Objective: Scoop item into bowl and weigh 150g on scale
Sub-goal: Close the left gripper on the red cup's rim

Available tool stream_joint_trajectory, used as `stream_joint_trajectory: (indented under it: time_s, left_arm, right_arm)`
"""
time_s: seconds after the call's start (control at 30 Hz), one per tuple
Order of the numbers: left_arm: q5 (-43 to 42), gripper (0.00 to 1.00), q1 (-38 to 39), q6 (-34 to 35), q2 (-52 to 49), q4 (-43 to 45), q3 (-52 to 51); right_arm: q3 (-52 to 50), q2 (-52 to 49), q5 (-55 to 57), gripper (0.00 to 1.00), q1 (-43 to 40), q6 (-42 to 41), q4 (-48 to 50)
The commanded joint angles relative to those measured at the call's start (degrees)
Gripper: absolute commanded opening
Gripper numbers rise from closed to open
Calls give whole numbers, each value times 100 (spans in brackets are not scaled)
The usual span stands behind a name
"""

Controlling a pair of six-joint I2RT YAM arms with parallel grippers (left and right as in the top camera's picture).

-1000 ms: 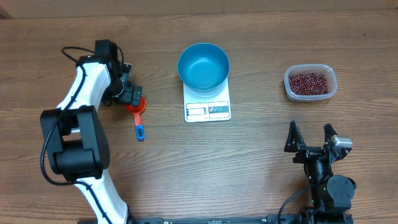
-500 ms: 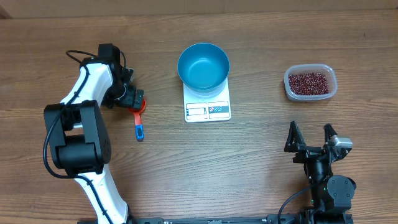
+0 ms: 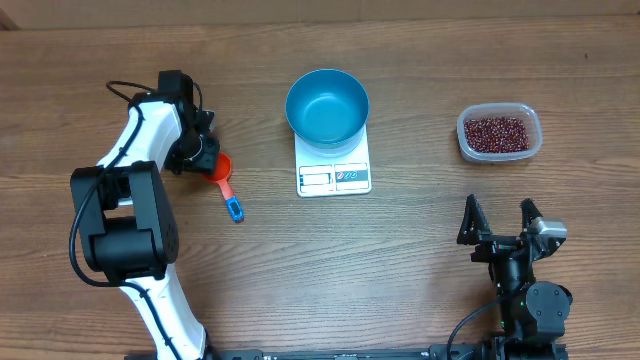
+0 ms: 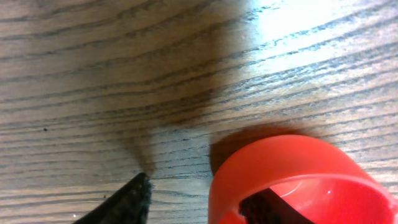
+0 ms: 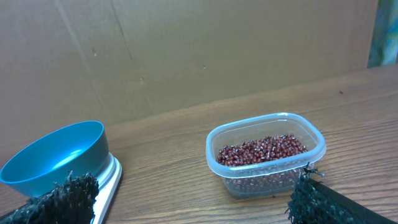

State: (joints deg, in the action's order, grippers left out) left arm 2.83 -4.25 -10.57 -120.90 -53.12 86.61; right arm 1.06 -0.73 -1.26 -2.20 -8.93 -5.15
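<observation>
"Where's the left gripper (image 3: 207, 157)?"

"Down at the red scoop (image 3: 222, 168), left of the scale (image 3: 334, 176). It's half closed, one finger inside the cup, the outer finger (image 4: 127, 202) just clear of its wall."

"And the beans (image 3: 497, 132)?"

"In the clear tub (image 3: 461, 131), far right. The blue bowl (image 3: 327, 105) sits on the scale. The right gripper (image 3: 497, 208) gapes wide, empty, over the counter's (image 3: 400, 280) near side."

The round deep blue bowl (image 3: 327, 106), lighter blue inside and empty, stands upright on the far part of the small white scale (image 3: 334, 170), so the display and buttons stay uncovered. The dark red beans (image 3: 498, 132) lie heaped in a clear plastic tub (image 3: 465, 140) on the desk (image 3: 400, 260), well apart to the right of the scale.
</observation>
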Motion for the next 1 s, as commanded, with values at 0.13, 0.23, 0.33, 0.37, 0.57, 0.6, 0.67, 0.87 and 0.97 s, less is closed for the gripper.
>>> stream_joint_trajectory:
  time_s: [0.13,0.23,0.33,0.37,0.57,0.6,0.67,0.87,0.97]
  left_arm:
    - [11,27,-22,-11,-44,-13,-39]
    - [11,14,-22,-13,-44,-13,-39]
    - [11,9,-22,-11,-44,-9,-39]
    - [9,6,-22,-11,-44,-9,-39]
    - [9,4,-22,-11,-44,-11,-37]
    - [7,4,-22,-9,-44,-20,-37]
    - [-98,4,-22,-11,-22,-114,-17]
    - [-457,4,-83,-11,219,-577,376]
    - [-455,5,-81,9,555,-824,588]
  right_arm:
    - [-61,44,13,100,31,-7,33]
    - [-61,44,13,100,31,-7,33]
    - [-61,44,13,100,33,-7,33]
    - [-61,44,15,100,33,-7,33]
    - [-61,44,15,100,33,-7,33]
    - [-61,44,13,100,33,-7,33]
    - [-61,44,15,100,33,-7,33]
    - [-61,44,13,100,33,-7,33]
    - [-61,44,13,100,33,-7,33]
